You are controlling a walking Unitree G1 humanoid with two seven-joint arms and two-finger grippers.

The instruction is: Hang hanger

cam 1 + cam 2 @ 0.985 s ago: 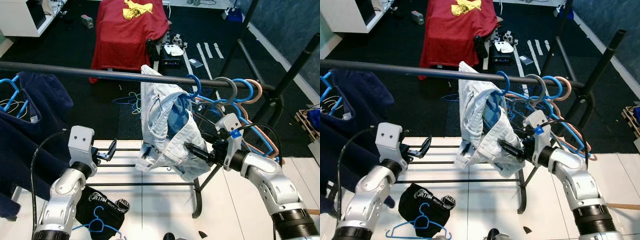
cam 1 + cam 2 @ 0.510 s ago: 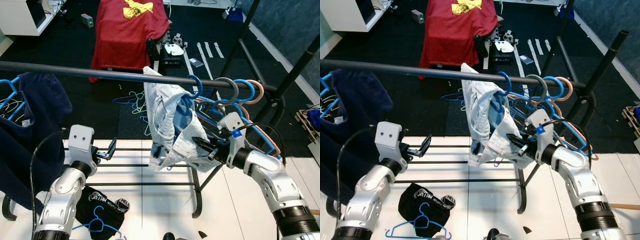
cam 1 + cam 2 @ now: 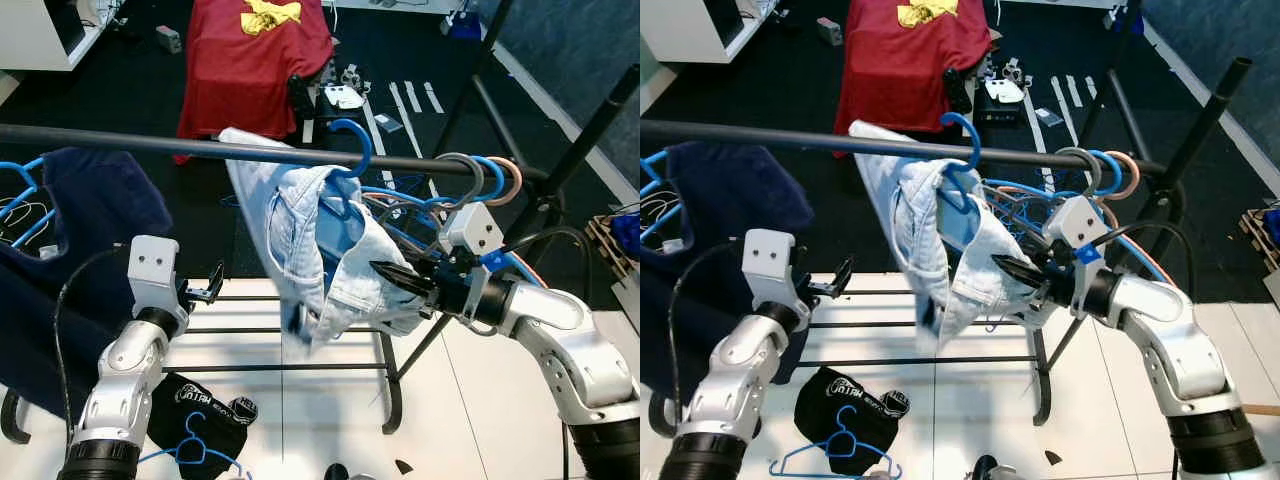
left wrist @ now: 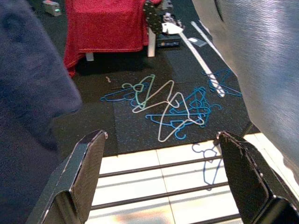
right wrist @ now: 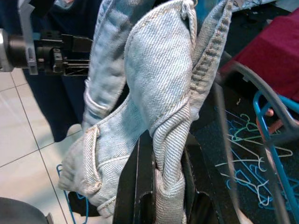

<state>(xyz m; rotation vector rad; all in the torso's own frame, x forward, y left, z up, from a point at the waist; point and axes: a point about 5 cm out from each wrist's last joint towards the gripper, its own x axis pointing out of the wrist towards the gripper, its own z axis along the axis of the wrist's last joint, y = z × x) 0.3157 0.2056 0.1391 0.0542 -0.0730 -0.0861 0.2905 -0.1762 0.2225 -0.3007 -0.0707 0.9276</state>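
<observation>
Right gripper [image 3: 385,275] is what I'm working with: its two black fingers are pinched together on the lower fold of the pale denim garment [image 3: 300,230], and in the right wrist view I can see the cloth [image 5: 159,93] bunched and wrapped around the fingertips. That garment sits on a blue hanger [image 3: 345,160] whose hook is lifted off the dark rail of the clothes rack [image 3: 120,142], roughly at the middle of the rail, so the hanger is off the bar with the denim draped and tilted toward my left side. Further along the rail toward its right end I see a cluster of bare hangers [image 3: 480,175], grey, blue and tan, hooked close together just beside the right gripper's wrist. At the rail's left end a dark navy garment [image 3: 90,220] hangs on its own blue hanger. My left gripper [image 3: 205,297] is held up below the rail, near the navy cloth and apart from the denim, with its fingers spread wide and nothing between them; the left wrist view shows both fingers [image 4: 77,172] standing far apart over a scatter of loose hangers [image 4: 163,107] on the dark floor mat. Under the rack, on the white tiles, lies a black printed cloth [image 3: 205,410] with a blue hanger across it. Beyond the rack a red cloth [image 3: 255,60] covers a piece of furniture.
</observation>
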